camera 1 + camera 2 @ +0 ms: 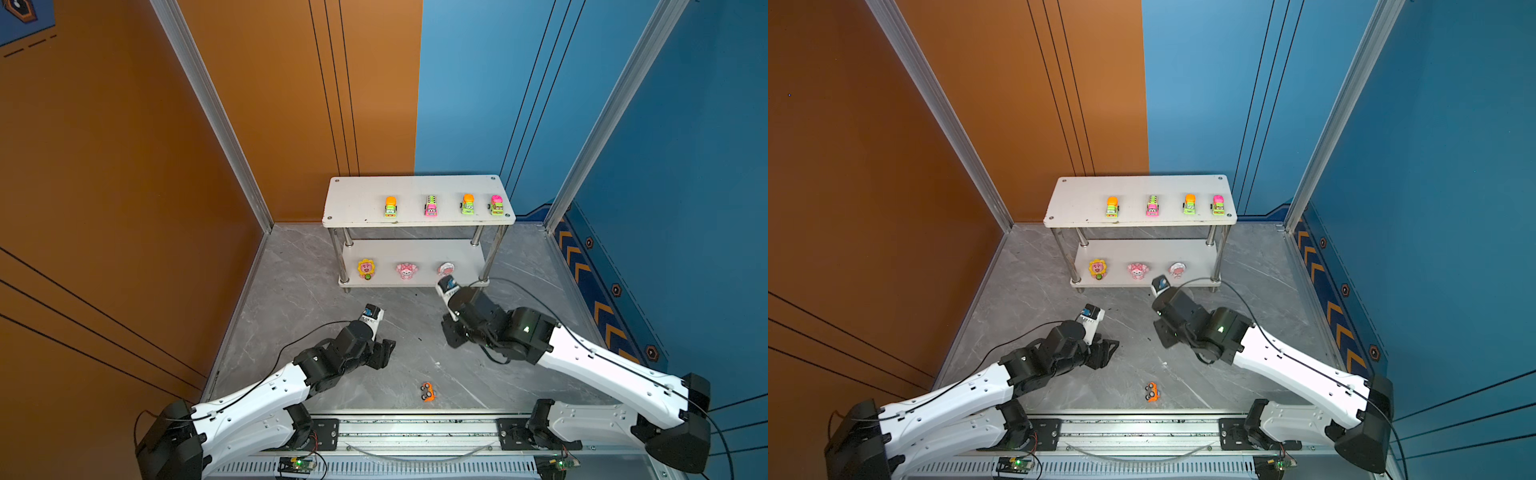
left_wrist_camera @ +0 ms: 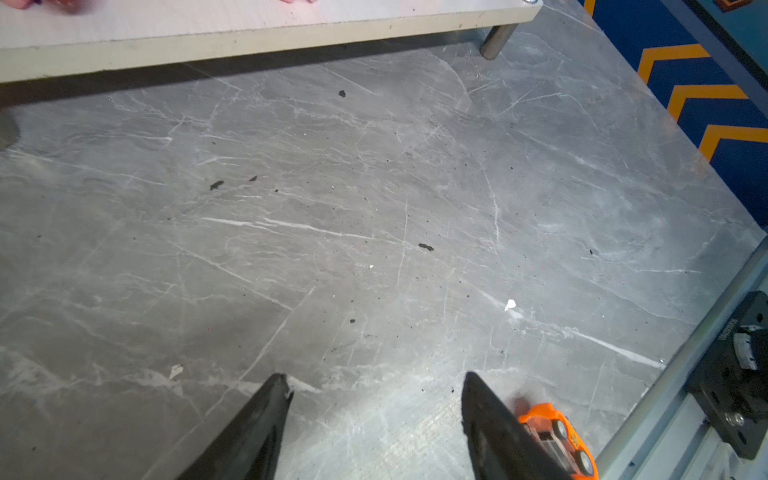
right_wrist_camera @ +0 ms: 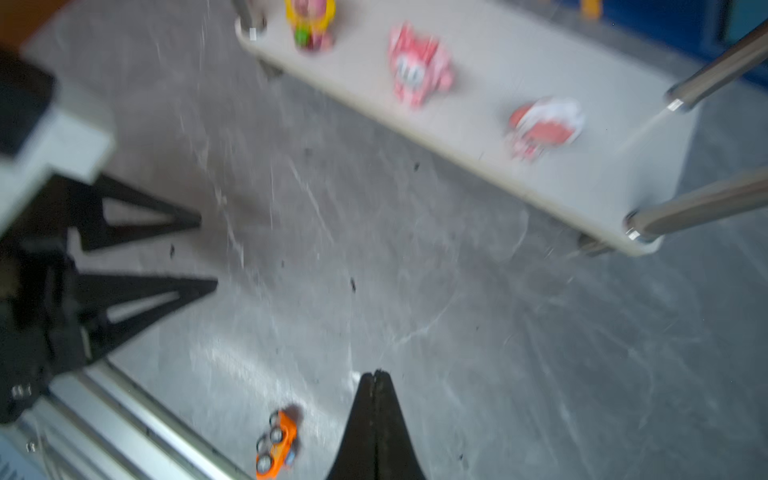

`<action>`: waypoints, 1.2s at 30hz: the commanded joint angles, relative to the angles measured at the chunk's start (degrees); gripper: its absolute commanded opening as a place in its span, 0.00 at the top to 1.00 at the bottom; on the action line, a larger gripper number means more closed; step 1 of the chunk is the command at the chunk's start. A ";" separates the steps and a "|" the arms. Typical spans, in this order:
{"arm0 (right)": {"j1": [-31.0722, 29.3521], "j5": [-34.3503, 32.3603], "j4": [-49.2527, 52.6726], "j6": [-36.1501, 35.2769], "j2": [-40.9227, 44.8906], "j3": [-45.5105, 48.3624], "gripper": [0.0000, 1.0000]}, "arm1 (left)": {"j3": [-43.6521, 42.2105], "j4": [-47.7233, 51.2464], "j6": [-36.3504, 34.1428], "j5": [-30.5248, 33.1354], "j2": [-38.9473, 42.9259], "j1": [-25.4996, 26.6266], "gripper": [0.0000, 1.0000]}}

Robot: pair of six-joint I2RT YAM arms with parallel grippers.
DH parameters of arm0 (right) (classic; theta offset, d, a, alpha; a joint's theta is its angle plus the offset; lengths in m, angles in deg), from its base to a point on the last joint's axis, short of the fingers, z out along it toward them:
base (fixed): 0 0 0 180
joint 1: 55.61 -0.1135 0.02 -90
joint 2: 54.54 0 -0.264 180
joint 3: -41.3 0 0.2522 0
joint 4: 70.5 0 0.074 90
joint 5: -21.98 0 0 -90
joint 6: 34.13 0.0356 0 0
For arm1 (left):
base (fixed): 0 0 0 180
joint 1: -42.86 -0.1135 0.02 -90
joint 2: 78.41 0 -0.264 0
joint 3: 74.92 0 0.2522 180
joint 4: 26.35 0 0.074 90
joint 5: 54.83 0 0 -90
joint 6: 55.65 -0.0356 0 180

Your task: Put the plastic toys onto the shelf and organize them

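ok quick rundown: shelf (image 1: 357, 203) sits at the 12 o'clock end of the grey tabletop (image 1: 291, 299) in both top views. Top board has a row running 9 to 3 o'clock, all upright & spaced apart: orange/green truck (image 1: 390, 206), pink truck (image 1: 431, 205), 2nd orange/green truck (image 1: 468, 204), pink/green truck (image 1: 496, 205). The 9 o'clock end of that board is bare. Lower board, same direction: yellow flower figurine (image 1: 366, 269), pink figurine (image 1: 405, 271), white-hooded figurine (image 1: 1177, 269). One toy isn't on the shelf: the orange car (image 1: 428, 392), tipped over w/ wheels showing, on the tabletop at roughly 6 o'clock from the shelf, near the front rail. Left gripper (image 2: 374, 376) is at abt 10 o'clock from the car, fingers apart w/ nothing between them. In the left wrist cam the car shows past the outside of one finger, not in the gap. Right gripper (image 3: 377, 372) is at abt 1 o'clock from the car, just in front of the lower board, fingers pressed together & holding nothing. Right wrist cam is pretty blurry tbh.
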 commanded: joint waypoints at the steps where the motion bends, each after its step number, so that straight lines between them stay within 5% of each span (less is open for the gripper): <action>1: -1.86 10.23 -2.47 5.13 2.37 7.85 0.99 | 1.67 0.61 0.72 2.76 -1.72 0.74 0.35; 14: -14.12 14.66 -13.96 11.33 -11.19 16.13 1.00 | 3.45 0.56 4.77 5.12 -8.41 4.18 0.37; 27: -15.91 14.71 -16.10 9.61 -25.07 9.66 1.00 | 1.77 1.08 5.67 6.66 -6.92 2.80 0.36; 36: -13.75 14.48 -21.28 7.66 -24.20 7.27 1.00 | 0.43 2.63 5.06 4.85 -4.89 1.26 0.38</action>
